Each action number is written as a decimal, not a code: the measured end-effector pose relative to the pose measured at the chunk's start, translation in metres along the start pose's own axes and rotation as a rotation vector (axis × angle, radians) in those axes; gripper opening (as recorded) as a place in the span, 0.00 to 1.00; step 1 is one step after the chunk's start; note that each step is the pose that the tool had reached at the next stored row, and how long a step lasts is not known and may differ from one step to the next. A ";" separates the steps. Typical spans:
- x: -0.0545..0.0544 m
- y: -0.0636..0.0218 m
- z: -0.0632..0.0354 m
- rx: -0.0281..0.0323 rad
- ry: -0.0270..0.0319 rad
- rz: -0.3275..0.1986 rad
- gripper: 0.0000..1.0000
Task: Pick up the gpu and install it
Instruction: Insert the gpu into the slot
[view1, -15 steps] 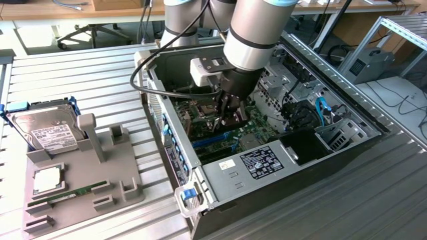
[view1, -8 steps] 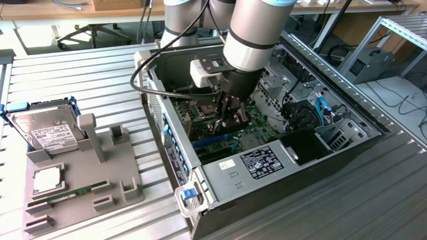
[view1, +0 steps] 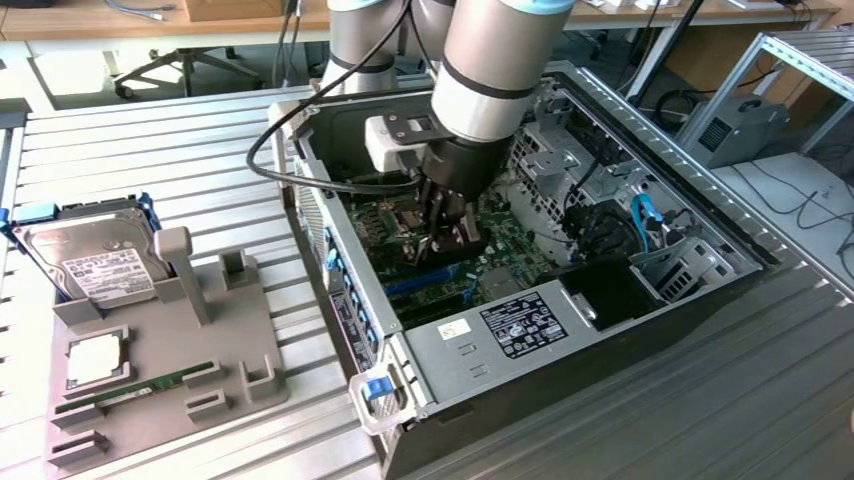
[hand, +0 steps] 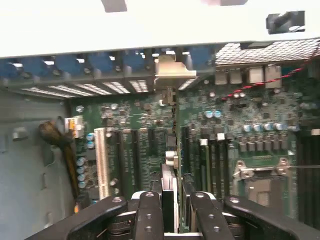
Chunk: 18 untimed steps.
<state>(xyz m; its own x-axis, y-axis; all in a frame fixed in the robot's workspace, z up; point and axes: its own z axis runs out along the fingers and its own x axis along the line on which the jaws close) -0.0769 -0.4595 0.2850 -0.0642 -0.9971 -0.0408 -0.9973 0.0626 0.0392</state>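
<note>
Deep inside the open computer case (view1: 534, 300), over the green motherboard (hand: 145, 120), I see my gripper (view1: 447, 232) reaching down with its fingers (hand: 148, 217) clenched on the gpu (hand: 169, 192), which stands on edge between them just above the expansion slots (hand: 127, 155). Off to the exterior view's left, the grey holder (view1: 160, 390) on the desk (view1: 174, 170) carries a hard drive (view1: 100, 262) and a memory stick (view1: 134, 388).

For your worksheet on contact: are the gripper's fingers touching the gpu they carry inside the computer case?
Touching. In the wrist view the fingers press both faces of the thin upright gpu, no gap showing, above the motherboard.
</note>
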 end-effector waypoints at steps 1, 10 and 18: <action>0.012 -0.0008 -0.0002 -0.0002 -0.0003 0.000 0.27; 0.006 -0.0004 0.0013 0.0020 0.0325 0.004 0.27; 0.006 0.0014 0.0042 0.0021 0.0329 0.004 0.27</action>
<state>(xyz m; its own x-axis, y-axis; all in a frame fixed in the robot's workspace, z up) -0.0788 -0.4653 0.2806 -0.0667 -0.9977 -0.0078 -0.9971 0.0664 0.0372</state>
